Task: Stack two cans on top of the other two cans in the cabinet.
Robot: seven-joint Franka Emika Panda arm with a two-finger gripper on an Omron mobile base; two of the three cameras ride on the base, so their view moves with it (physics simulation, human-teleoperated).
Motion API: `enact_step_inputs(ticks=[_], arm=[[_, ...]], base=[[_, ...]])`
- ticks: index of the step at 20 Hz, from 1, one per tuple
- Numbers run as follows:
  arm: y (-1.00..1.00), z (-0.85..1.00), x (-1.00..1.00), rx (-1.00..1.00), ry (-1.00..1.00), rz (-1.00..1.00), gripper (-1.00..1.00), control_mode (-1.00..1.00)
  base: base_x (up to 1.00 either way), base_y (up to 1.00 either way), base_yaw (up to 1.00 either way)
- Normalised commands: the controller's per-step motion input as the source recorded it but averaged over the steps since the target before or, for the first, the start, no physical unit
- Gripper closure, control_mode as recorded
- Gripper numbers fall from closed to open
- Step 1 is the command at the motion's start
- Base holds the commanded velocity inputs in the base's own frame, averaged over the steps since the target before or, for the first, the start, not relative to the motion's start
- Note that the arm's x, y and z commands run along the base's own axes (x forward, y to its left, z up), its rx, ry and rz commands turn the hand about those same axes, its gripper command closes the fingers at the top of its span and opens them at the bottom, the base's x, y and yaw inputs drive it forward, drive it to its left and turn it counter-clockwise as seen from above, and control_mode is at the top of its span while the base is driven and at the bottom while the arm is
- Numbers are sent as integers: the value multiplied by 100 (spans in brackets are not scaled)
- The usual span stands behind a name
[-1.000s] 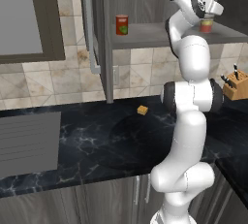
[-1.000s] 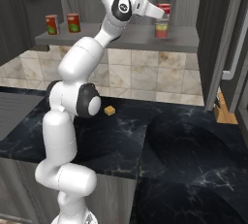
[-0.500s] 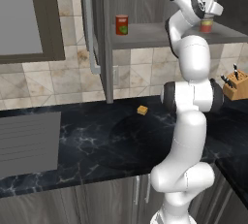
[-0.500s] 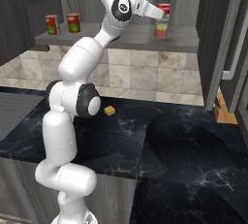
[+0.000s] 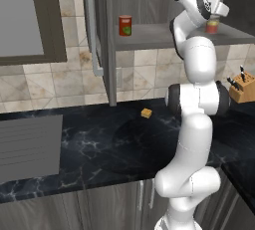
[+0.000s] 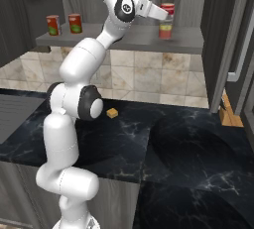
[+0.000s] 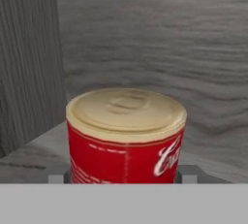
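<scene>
From my seat, the white arm (image 6: pixel 74 99) rises at lower left toward a grey shelf (image 6: pixel 139 38) at upper centre, where the gripper (image 6: pixel 164 14) meets stacked cans (image 6: pixel 166 22). Two red cans (image 6: pixel 63 24) stand upper left.

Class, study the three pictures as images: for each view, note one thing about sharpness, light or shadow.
Hand view: the red can close to the lens looks soft, its lettering smeared, and the cabinet wall beside it is dim. Left base view: flat even light, with a faint round shadow on the dark counter. Right base view: a wider soft shadow on the counter; the stacked cans lack fine detail.
</scene>
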Motion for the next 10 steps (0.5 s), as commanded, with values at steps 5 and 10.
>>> enact_step_inputs(ticks=[5, 10], arm=[[7, -11, 1, 0, -2, 0, -100, -100], [18, -6, 0, 0, -3, 0, -100, -100]], base=[[0, 0, 0], [0, 0, 0]])
